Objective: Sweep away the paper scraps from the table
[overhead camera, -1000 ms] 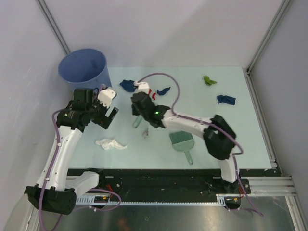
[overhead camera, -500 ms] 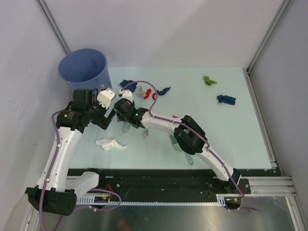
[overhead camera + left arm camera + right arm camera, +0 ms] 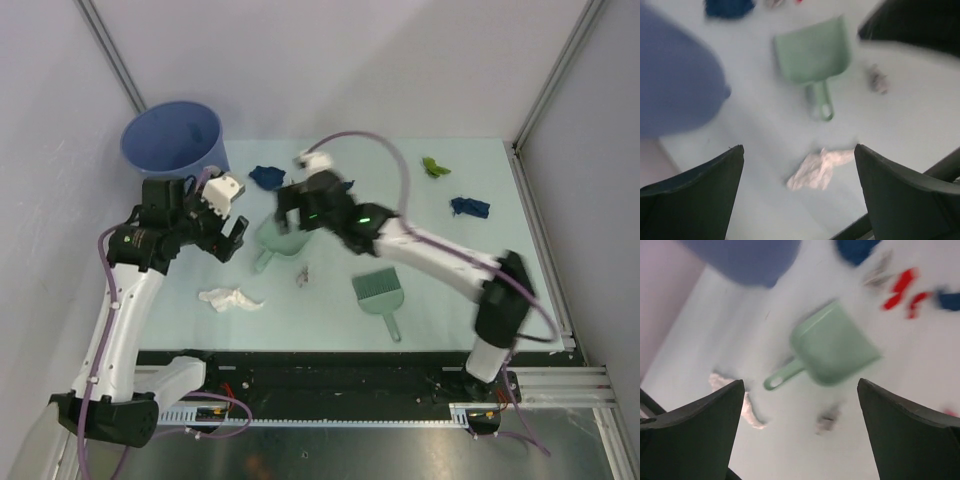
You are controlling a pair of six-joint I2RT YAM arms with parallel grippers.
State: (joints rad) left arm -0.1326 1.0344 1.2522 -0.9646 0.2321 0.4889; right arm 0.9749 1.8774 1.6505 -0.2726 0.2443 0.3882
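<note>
— Two hands, both spread wide with nothing between the fingers: the left hand point(image 3: 799, 148) and the right hand point(image 3: 801, 382).

— And the paper scraps?

— They lie scattered round the dustpan point(image 3: 281, 237), which sits flat on the worktop point(image 3: 420, 250). A white scrap point(image 3: 230, 298) lies past its handle end, toward the arm bases. A small grey scrap point(image 3: 302, 275) sits just right of the handle. A dark blue scrap point(image 3: 266, 177) lies beyond the pan's mouth, next to the bucket point(image 3: 175, 140).

— Any red?

— From above, the right arm covers that spot. The right wrist view shows red scraps point(image 3: 900, 292) off the pan's far corner, smeared by blur.

— Further out?

— An olive green scrap point(image 3: 435, 166) and a second dark blue scrap point(image 3: 470, 207) lie well apart from the dustpan, toward the right wall. The brush point(image 3: 378, 292) lies to the dustpan's right, nearer the arm bases.

— What is hard to make out?

— Both wrist views are soft, and each cuts the bucket off at the frame edge. Overhead, the right hand above the dustpan is a dark blur, but it does not touch the pan.
</note>
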